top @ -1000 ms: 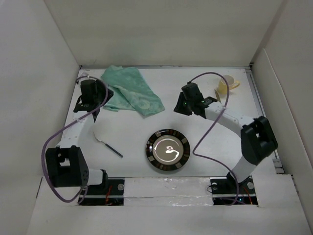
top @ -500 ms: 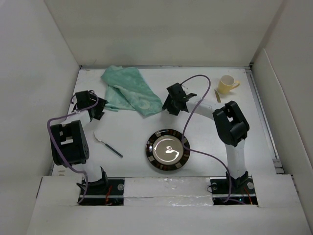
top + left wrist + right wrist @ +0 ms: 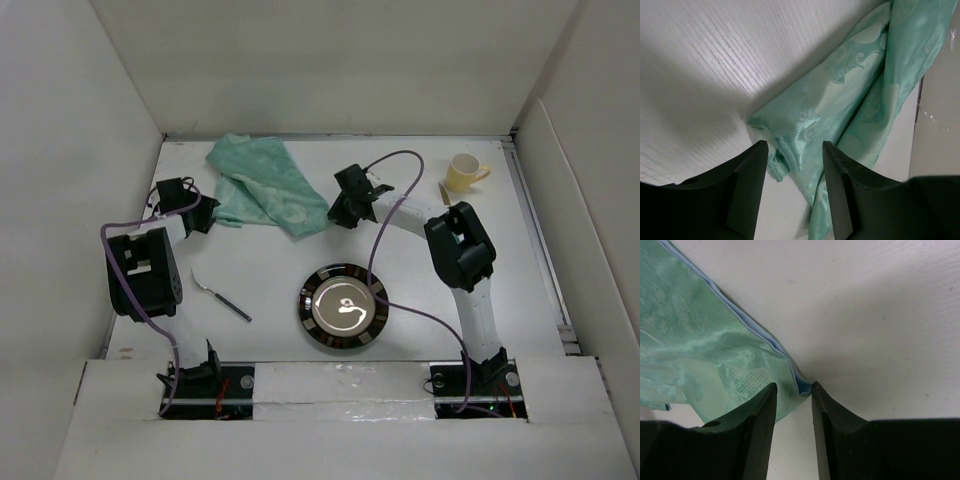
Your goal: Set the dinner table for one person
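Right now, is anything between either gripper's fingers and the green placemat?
Nothing visible. The left gripper is open around a folded corner of the placemat; the right gripper is open around another corner. Plate, utensil and mug lie apart.

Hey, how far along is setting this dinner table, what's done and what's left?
Almost nothing looks done: the green placemat lies crumpled at the far side of the table, while plate, utensil and cup sit scattered. In hand: the left gripper and right gripper each have open jaws around a corner of the placemat, not closed on it. Left: spread it flat, then set plate, utensil and cup in place.
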Robot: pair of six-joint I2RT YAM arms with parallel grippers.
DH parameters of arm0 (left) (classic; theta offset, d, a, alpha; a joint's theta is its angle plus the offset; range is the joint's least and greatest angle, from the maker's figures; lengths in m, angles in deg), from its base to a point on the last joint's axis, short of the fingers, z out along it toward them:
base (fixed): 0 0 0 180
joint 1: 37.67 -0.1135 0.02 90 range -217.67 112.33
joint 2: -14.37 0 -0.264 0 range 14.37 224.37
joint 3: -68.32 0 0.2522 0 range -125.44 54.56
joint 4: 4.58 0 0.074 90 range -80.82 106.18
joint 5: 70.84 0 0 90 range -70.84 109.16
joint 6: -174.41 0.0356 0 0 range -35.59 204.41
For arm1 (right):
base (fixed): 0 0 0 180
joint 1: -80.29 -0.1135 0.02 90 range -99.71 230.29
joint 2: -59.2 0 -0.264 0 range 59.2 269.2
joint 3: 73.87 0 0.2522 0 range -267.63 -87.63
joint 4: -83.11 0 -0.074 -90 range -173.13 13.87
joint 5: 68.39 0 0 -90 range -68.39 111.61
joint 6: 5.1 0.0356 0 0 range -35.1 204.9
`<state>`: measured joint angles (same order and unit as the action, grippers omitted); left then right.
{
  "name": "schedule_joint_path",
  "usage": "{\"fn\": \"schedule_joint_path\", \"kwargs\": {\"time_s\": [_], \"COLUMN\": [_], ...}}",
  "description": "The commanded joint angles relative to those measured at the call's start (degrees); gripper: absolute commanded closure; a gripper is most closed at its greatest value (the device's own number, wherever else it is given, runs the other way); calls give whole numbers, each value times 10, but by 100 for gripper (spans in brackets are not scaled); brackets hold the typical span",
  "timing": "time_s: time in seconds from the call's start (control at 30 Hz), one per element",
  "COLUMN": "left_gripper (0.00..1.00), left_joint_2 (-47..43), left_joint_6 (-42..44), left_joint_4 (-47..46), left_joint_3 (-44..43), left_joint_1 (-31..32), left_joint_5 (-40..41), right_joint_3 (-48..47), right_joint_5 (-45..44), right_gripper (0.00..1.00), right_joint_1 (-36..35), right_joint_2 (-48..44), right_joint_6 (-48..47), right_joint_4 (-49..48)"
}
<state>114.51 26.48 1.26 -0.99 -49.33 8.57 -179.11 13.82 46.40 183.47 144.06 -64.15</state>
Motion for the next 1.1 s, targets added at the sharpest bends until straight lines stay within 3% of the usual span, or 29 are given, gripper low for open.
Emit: {"fn": "schedule_joint_path", "kwargs": {"time_s": [0.0, 0.27, 0.37, 0.4, 0.43, 0.47, 0.5, 0.57, 0.67, 0.73, 0.9, 1.0, 1.07], "left_gripper": [56, 65, 72, 78, 89, 89, 100, 100, 100, 100, 100, 100, 100], "left_joint_2": [8, 46, 43, 43, 45, 45, 46, 42, 24, 23, 30, 16, -22], "left_joint_6": [-8, -15, -13, -13, -12, -12, -12, -10, 15, 38, 66, 87, 92], "left_joint_4": [-12, -2, 2, 0, -3, -3, -10, -20, -14, 3, 50, 71, 50], "left_joint_3": [-32, -47, -42, -41, -43, -43, -49, -62, -132, -230, -480, -540, -517], "left_joint_1": [-1, -1, -1, -1, -1, -1, -1, -1, 21, 29, 62, 73, 79], "left_joint_5": [1, 4, 12, 12, 9, 9, 3, -8, 6, 10, 6, 9, -1], "right_joint_3": [-28, -48, -57, -58, -56, -56, -54, -37, -67, -118, -375, -455, -433], "right_joint_5": [-8, 12, 9, 8, 8, 8, 10, 15, 23, 22, 44, 72, 97], "right_gripper": [63, 70, 82, 87, 100, 100, 100, 100, 100, 100, 100, 100, 100], "right_joint_1": [-5, -5, -5, -5, -5, -5, -5, 2, 15, 37, 79, 104, 122], "right_joint_2": [9, 33, 35, 34, 28, 28, 19, -3, -42, -53, -40, -48, -95], "right_joint_6": [11, 13, 12, 12, 11, 11, 10, -4, -39, -62, -123, -145, -149], "right_joint_4": [4, 2, 3, 3, -4, -4, -21, -54, -98, -81, -2, 28, 11]}}
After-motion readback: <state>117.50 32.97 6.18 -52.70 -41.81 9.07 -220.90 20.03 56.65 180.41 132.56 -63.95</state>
